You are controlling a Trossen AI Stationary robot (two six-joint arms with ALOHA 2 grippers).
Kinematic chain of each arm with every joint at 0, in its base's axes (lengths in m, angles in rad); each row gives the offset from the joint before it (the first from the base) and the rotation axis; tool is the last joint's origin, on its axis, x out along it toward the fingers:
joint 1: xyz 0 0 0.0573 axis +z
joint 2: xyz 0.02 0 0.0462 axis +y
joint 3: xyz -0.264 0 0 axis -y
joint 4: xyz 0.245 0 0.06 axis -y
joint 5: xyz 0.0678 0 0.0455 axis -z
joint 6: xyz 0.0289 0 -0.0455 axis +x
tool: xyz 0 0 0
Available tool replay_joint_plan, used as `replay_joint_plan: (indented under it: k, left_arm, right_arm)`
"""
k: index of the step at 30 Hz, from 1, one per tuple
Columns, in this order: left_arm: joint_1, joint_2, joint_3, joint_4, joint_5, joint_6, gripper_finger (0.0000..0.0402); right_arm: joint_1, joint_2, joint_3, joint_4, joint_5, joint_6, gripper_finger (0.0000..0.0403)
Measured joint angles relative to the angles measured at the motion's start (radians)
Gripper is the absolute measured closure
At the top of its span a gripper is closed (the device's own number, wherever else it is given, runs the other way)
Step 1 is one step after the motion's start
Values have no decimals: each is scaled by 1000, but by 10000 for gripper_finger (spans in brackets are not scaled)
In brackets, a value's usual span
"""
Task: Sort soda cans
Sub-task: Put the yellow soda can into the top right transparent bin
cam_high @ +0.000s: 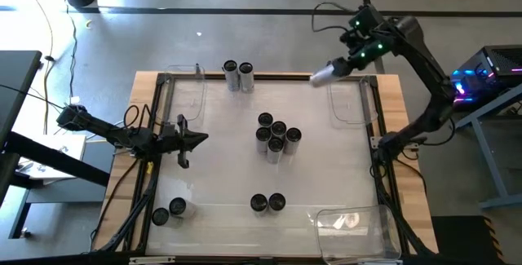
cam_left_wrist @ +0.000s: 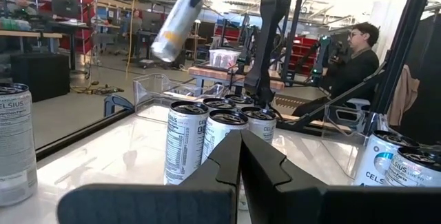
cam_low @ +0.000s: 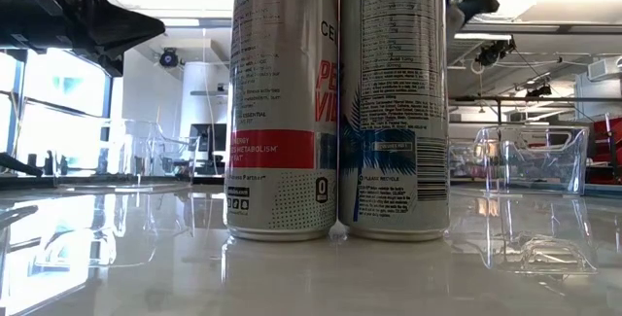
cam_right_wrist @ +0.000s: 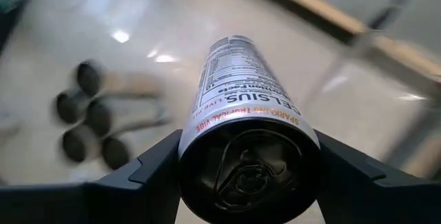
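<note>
held can [cam_right_wrist: 242, 107]: your right pincer [cam_right_wrist: 241, 162] has it clamped by the top end, tilted, bottom end down; silver side, orange lettering, dark top with pull tab.
held can position: high view puts it in the air at the far right of the surface [cam_high: 220, 147], just beside a clear bin [cam_high: 352, 102].
other cans: cluster of five [cam_high: 277, 134] mid-surface, touching or nearly so; pair [cam_high: 238, 75] at the far edge; pair [cam_high: 267, 203] near the front; two more [cam_high: 169, 211] front-left.
left pincer [cam_high: 198, 139]: shut, nothing in it, low over the left side, pointing at the cluster.
second bin [cam_high: 359, 231]: clear, front-right corner, partly off the surface.
in the way: nothing between the held can and the near bin that you can see from above.
low view only: two cans [cam_low: 335, 102] fill the frame, touching, one with a red band, one with blue print.
left wrist view only: held can [cam_left_wrist: 176, 21] tilted above the cluster; a seated person [cam_left_wrist: 355, 55] beyond the surface.
right wrist view only: the cluster is blurred.
</note>
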Motion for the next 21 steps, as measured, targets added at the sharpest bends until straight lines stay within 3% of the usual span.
replay_joint_plan:
  k: [6, 11, 18, 21]
  left_arm:
    - [0, 0, 0, 0, 0, 0, 401]
    - [0, 0, 0, 0, 0, 1, 401]
    - [0, 0, 0, 0, 0, 1, 401]
    - [0, 0, 0, 0, 0, 1, 401]
  right_arm:
    - [119, -19, 0, -1, -76, -41, 161]
    - [180, -18, 0, 0, 25, -41, 161]
    - [331, -40, 0, 0, -126, 95, 161]
    - [396, -68, -15, 4, -31, 174, 161]
